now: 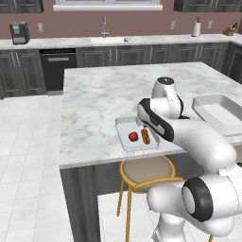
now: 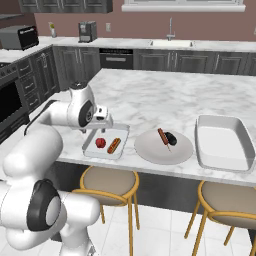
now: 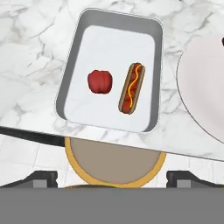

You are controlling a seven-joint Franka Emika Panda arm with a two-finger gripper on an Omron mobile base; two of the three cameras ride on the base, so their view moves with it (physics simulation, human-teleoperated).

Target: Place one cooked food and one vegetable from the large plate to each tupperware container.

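Jaws (image 2: 102,121) wide apart above smaller tray (image 3: 83,35), hot dog (image 3: 131,88) lengthwise beside tomato (image 3: 99,81)

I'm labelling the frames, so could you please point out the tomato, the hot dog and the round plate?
tomato (image 3: 99,82): hand view, middle of the red ball.
hot dog (image 3: 132,88): hand view, middle of the sausage.
round plate (image 2: 152,149): right base view, bare left part of its surface.

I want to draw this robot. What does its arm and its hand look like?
The arm is fat, rounded and glossy white, with dark grey-black bands and round caps at its joints. The gripper is a small pale grey block; two small dark fingertips poke out of it.
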